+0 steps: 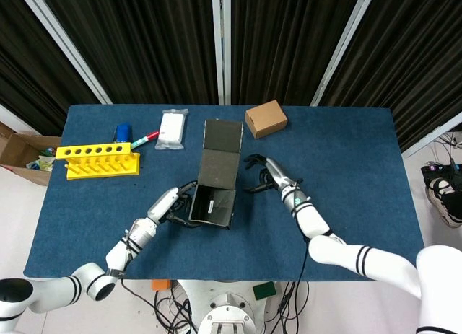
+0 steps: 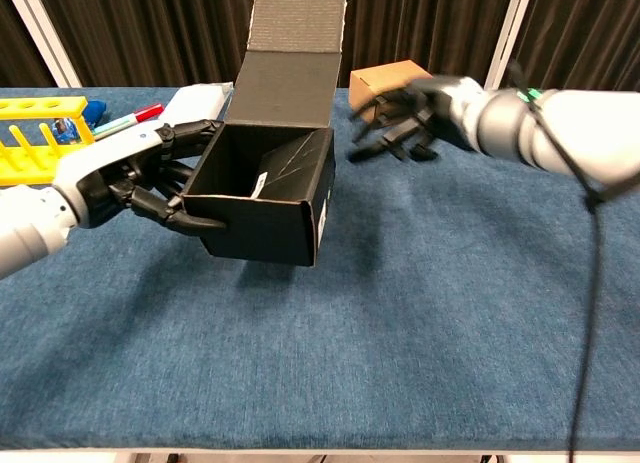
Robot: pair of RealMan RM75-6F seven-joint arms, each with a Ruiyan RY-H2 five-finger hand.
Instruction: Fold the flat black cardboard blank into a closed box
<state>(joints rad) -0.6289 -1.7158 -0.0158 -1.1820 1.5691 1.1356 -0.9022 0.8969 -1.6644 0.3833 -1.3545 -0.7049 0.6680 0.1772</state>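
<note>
The black cardboard box (image 1: 215, 204) (image 2: 265, 193) stands partly folded at the table's middle, its mouth open upwards and its lid flap (image 1: 220, 155) (image 2: 290, 53) raised at the back. My left hand (image 1: 175, 202) (image 2: 160, 178) grips the box's left wall, with fingers against its side and front corner. My right hand (image 1: 266, 174) (image 2: 405, 118) hovers to the right of the box, fingers spread and apart from it, holding nothing. It is blurred in the chest view.
A small brown cardboard box (image 1: 266, 118) (image 2: 385, 83) sits behind my right hand. At the far left are a yellow rack (image 1: 97, 161) (image 2: 35, 123), a red and white marker (image 1: 144, 139) (image 2: 130, 118) and a white packet (image 1: 172, 128). The blue table cloth (image 1: 346, 197) stretches to the right.
</note>
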